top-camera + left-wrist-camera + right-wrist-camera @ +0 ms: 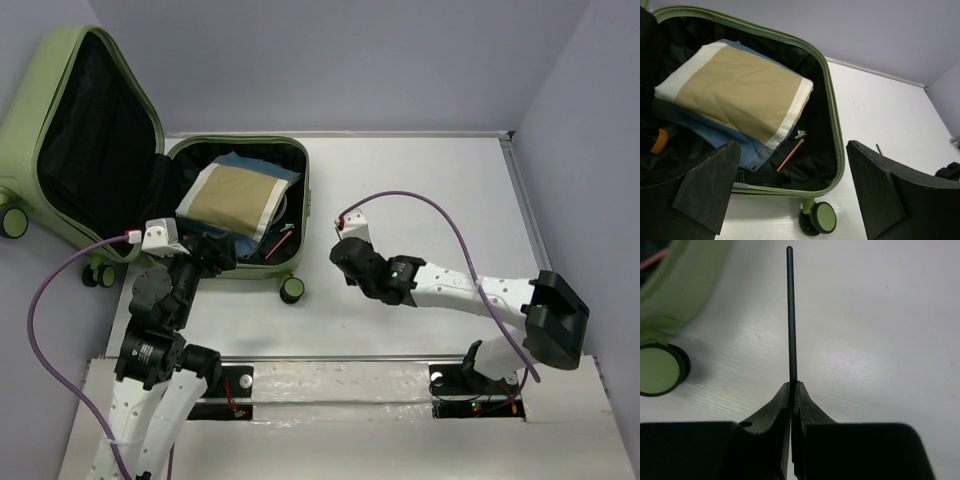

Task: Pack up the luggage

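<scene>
The luggage (300,190) lies open at the back left, its lid (90,130) raised. A folded tan-and-white cloth (232,195) on blue fabric fills the base, and a thin red stick (791,155) lies on the black lining. My left gripper (795,195) hangs open over the case's near rim (832,115) with nothing between its fingers (710,185). To the right of the case my right gripper (794,385) is shut on a thin black rod (790,315), which points away over the white table. In the top view the right gripper (345,260) is low near the case's wheel (292,290).
A pale green wheel (657,371) and the case's shell (685,285) sit just left of the rod. A small green piece (800,134) and an orange object (659,141) lie inside the case. Pale lavender walls enclose the white table (430,200).
</scene>
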Robot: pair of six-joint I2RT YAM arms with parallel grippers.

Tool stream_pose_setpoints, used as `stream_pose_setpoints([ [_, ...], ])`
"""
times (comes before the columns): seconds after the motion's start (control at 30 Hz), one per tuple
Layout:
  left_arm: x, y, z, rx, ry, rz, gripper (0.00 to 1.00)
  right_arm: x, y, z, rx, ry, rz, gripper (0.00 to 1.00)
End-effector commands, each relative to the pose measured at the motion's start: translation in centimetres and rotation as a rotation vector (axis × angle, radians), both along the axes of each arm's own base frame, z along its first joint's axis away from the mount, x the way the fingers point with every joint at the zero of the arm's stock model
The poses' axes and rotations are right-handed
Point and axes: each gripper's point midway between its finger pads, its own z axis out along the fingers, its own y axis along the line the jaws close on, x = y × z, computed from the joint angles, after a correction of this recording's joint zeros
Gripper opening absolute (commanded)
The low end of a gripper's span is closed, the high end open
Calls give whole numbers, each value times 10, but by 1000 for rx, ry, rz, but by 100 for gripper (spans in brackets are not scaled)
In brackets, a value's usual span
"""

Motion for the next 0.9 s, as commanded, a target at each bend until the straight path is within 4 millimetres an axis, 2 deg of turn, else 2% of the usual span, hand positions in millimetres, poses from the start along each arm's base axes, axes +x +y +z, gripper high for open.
stream_pose_setpoints([
  [0.0, 5, 20, 14, -15, -20, 112, 99, 37, 46, 95, 194, -188, 100, 7],
  [0.03, 5, 25, 15, -12, -19, 139, 99, 40, 70, 121, 255, -208, 195, 7],
  [0.07, 5, 27, 15, -13, -15, 155, 99, 46, 82, 136, 293, -227, 226, 7],
  [0.1, 4, 30, 12, -9, -3, 168, 99, 52, 102, 134, 297, -221, 261, 7],
  [0.13, 3, 39, 13, -10, 0, 220, 99, 56, 126, 171, 366, -255, 324, 7],
  [0.17, 1, 45, 17, -16, -3, 253, 99, 58, 142, 179, 391, -257, 356, 7],
  [0.2, -1, 51, 18, -23, 2, 286, 99, 64, 164, 168, 398, -232, 393, 7],
  [0.23, -3, 57, 15, -23, 20, 322, 99, 65, 180, 175, 439, -220, 416, 7],
  [0.27, -9, 71, 25, -41, 4, 394, 99, 65, 198, 203, 518, -227, 475, 7],
  [0.3, -12, 76, 29, -43, -4, 421, 99, 64, 212, 204, 551, -203, 505, 7],
  [0.33, -20, 89, 41, -40, -22, 488, 99, 65, 232, 202, 592, -168, 535, 23],
  [0.37, -23, 98, 45, -38, -25, 532, 99, 72, 236, 199, 603, -158, 532, 44],
  [0.4, -27, 104, 45, -24, -8, 568, 99, 80, 239, 179, 571, -116, 518, 75],
  [0.43, -33, 116, 49, -4, -5, 638, 99, 80, 239, 180, 568, -110, 516, 82],
  [0.47, -32, 121, 55, 13, 11, 671, 99, 85, 230, 167, 542, -89, 497, 84],
  [0.5, -32, 126, 52, 26, 35, 705, 99, 86, 221, 159, 530, -77, 483, 84],
  [0.53, -34, 131, 46, 38, 69, 748, 99, 90, 201, 176, 562, -96, 474, 84],
  [0.57, -29, 132, 39, 51, 102, 766, 99, 92, 186, 173, 568, -96, 461, 83],
  [0.6, -28, 133, 32, 58, 125, 781, 99, 93, 167, 138, 546, -59, 436, 81],
  [0.63, -28, 134, 24, 71, 150, 797, 99, 105, 140, 132, 556, -55, 384, 80],
  [0.67, -27, 136, 19, 75, 166, 813, 99, 105, 125, 128, 567, -56, 377, 79],
  [0.7, -25, 135, 13, 58, 181, 824, 99, 101, 104, 143, 592, -96, 367, 78],
  [0.73, -24, 136, 10, 62, 191, 834, 99, 96, 83, 110, 572, -65, 336, 76],
  [0.77, -22, 139, 6, 89, 212, 856, 99, 97, 61, 118, 609, -84, 318, 75],
  [0.8, -24, 146, 3, 105, 236, 894, 99, 96, 53, 117, 636, -105, 332, 72],
  [0.83, -25, 150, 3, 119, 255, 917, 99, 88, 39, 89, 628, -56, 342, 70],
  [0.87, -26, 156, 4, 129, 265, 947, 99, 83, 39, 88, 636, -54, 356, 70],
])
